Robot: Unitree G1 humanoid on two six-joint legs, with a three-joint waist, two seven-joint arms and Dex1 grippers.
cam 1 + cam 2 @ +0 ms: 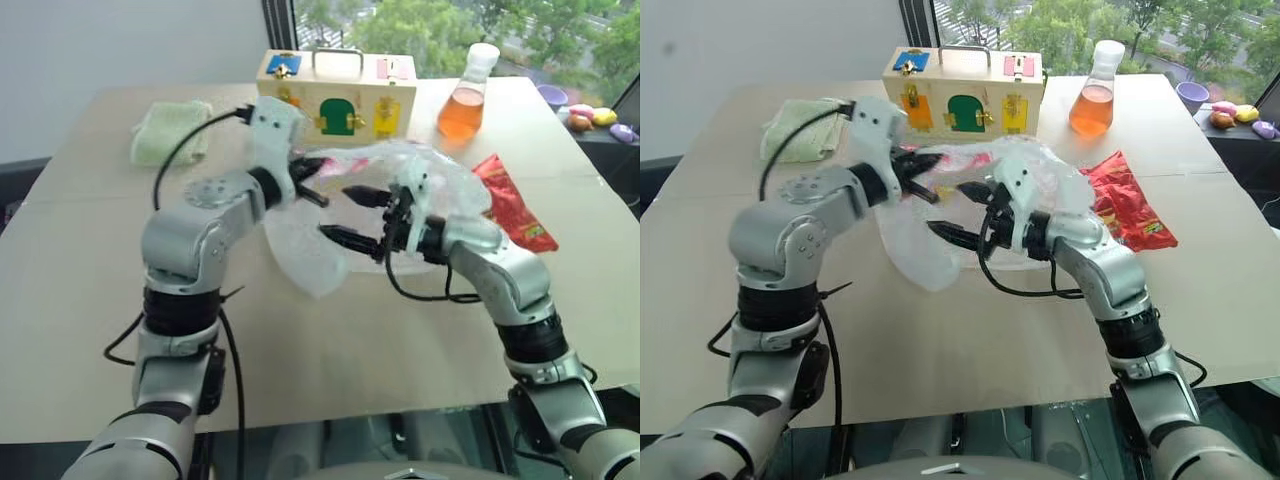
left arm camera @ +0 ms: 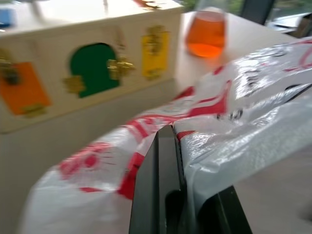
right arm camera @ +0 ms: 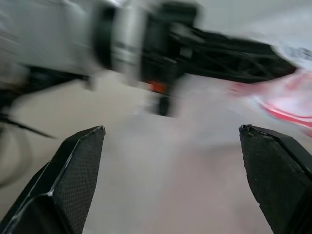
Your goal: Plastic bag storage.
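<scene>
The plastic bag [image 1: 312, 255], crinkly translucent white film with red print, hangs bunched above the middle of the table in front of the wooden box [image 1: 335, 95]. My left gripper [image 2: 165, 141] is shut on a fold of the bag [image 2: 229, 141], holding it up off the table. Just to its right, my right gripper [image 1: 335, 210] points left toward the left gripper. Its fingers [image 3: 73, 170] stand wide open with nothing between them, beside the bag's hanging film. The left arm shows blurred ahead of those fingers in the right wrist view.
The wooden box with coloured doors and a metal handle stands at the back of the table [image 1: 90, 260]. A flask of orange liquid [image 1: 462, 105] is to its right, a shiny red snack packet [image 1: 515, 205] lies right, and a folded green cloth [image 1: 170, 130] back left.
</scene>
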